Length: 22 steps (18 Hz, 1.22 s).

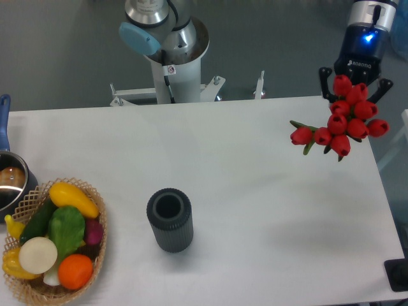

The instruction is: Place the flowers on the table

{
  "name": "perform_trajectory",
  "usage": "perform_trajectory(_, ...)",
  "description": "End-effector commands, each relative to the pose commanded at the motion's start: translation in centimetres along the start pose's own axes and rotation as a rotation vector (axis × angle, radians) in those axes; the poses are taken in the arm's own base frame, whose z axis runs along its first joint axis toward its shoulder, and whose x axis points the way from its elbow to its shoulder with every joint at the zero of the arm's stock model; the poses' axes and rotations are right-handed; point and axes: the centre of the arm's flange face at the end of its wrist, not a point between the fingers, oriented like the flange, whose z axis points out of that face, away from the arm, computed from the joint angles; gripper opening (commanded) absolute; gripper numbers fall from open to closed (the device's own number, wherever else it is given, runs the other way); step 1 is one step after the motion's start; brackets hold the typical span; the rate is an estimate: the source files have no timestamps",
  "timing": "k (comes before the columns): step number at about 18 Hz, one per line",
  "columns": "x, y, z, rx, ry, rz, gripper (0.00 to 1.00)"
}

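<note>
The flowers (345, 125), a bunch of red tulips, hang at the far right above the white table (242, 166), near its back right corner. Their heads face the camera and hide most of the green stems. My gripper (356, 89) is right behind and above the bunch, its black fingers (326, 84) showing on either side of the top tulips. It looks shut on the stems and holds the bunch off the table. The fingertips are hidden by the flower heads.
A dark grey ribbed cylinder vase (169, 220) stands upright, open and empty, left of centre. A wicker basket (95, 268) of vegetables sits at the front left, with a metal pot (9, 182) behind it. The arm's base (172, 60) is at the back edge.
</note>
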Motion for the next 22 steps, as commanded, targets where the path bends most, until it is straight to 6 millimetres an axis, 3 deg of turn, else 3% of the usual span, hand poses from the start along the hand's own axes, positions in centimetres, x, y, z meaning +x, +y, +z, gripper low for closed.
perform_trajectory(7, 1.4, -0.6, -0.3, -0.087, -0.038, -0.092, 0.33)
perform_trajectory(12, 3.4, -1.2, 2.1, -0.194, -0.049, -0.165, 0.33)
perform_trajectory(17, 3.3, -0.7, 2.8, -0.202, -0.053, -0.304, 0.33)
perform_trajectory(22, 2.9, 0.7, 5.8, -0.247, -0.012, -0.341, 0.33)
